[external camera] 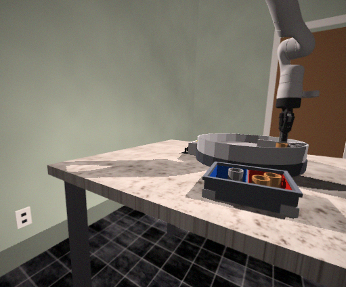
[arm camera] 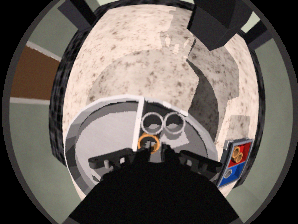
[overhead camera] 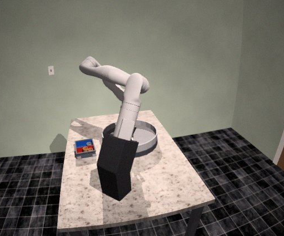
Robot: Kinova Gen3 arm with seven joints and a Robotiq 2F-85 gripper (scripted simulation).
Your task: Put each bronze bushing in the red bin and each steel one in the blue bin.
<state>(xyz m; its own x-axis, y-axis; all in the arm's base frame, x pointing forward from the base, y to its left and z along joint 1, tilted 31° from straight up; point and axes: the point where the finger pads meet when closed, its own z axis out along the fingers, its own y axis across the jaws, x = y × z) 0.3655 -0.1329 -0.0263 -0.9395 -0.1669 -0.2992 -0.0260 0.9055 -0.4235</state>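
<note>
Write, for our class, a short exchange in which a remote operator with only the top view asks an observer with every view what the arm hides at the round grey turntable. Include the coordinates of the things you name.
Operator: The arm covers part of the turntable point(overhead camera: 151, 144) point(external camera: 252, 153) point(arm camera: 71, 131). Which bushings ride there?
Observer: The wrist view shows one short bronze ring-shaped bushing point(external camera: 282, 145) point(arm camera: 148, 135) and two steel ones point(external camera: 297, 145) point(arm camera: 142, 123) point(arm camera: 184, 124).
Operator: Where is the black two-finger gripper point(external camera: 283, 139) point(arm camera: 156, 146)?
Observer: Its fingertips are at the bronze bushing, with the two steel ones just beyond in the wrist view.
</note>
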